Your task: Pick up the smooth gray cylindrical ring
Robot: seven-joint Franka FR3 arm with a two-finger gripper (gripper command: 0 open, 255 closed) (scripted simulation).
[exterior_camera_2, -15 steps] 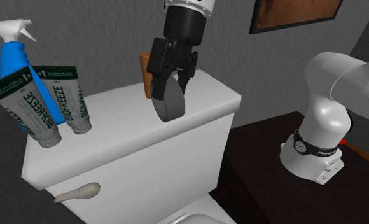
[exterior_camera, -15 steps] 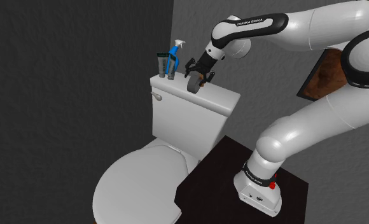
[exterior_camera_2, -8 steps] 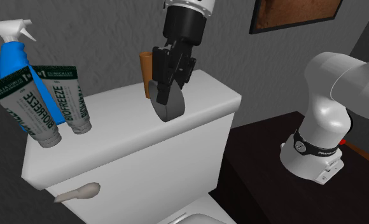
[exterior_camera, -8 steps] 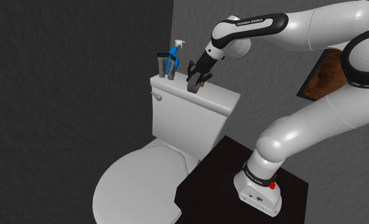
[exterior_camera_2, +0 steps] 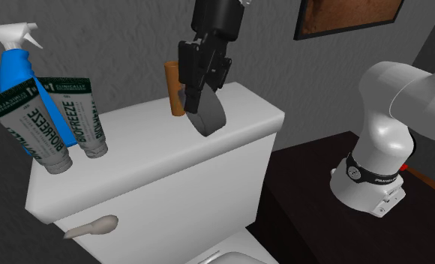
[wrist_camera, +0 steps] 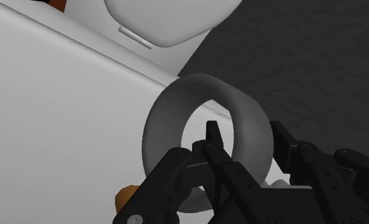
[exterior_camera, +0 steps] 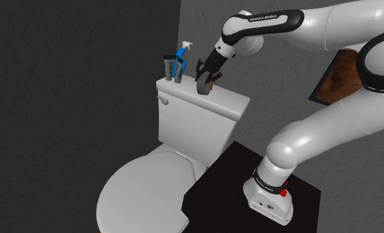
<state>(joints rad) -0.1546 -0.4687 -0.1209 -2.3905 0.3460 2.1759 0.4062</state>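
Seen in the second exterior view, the toilet tank [exterior_camera_2: 148, 195] carries everything of note. At the tank's left end a blue spray bottle [exterior_camera_2: 15, 71] stands against the wall. A green-and-grey tube marked Biofreeze [exterior_camera_2: 30, 127] stands cap-down in front of it, and a second tube [exterior_camera_2: 79, 112] of the same kind is just beside that one. Below them, on the tank's front face, sits the pale flush lever [exterior_camera_2: 88, 225].

Near the middle of the tank's rear edge a brown cylinder [exterior_camera_2: 172, 86] stands upright. Just in front of it the black pincer [exterior_camera_2: 196, 101] comes down from above and is pinching the ring [exterior_camera_2: 210, 120]. The ring is dark grey, smooth and tilted, and it hangs over the tank's lid. I cannot tell whether its lower edge touches the lid.

In the wrist view, one finger of the pincer [wrist_camera: 243, 143] passes through the hole of the ring [wrist_camera: 158, 127]. The other finger lies outside, so the ring's wall is clasped between them, with the tank's white top behind.

Right of the tank lies the dark stand [exterior_camera_2: 306, 187], bearing the arm's white base [exterior_camera_2: 377, 161]. A framed picture [exterior_camera_2: 347, 15] hangs on the wall above the tank's right end.

In the shoulder view the ring [exterior_camera: 202, 87] sits in the pincer [exterior_camera: 201, 78] over the tank [exterior_camera: 184, 126], and the closed toilet seat [exterior_camera: 141, 192] lies below the tank's front.
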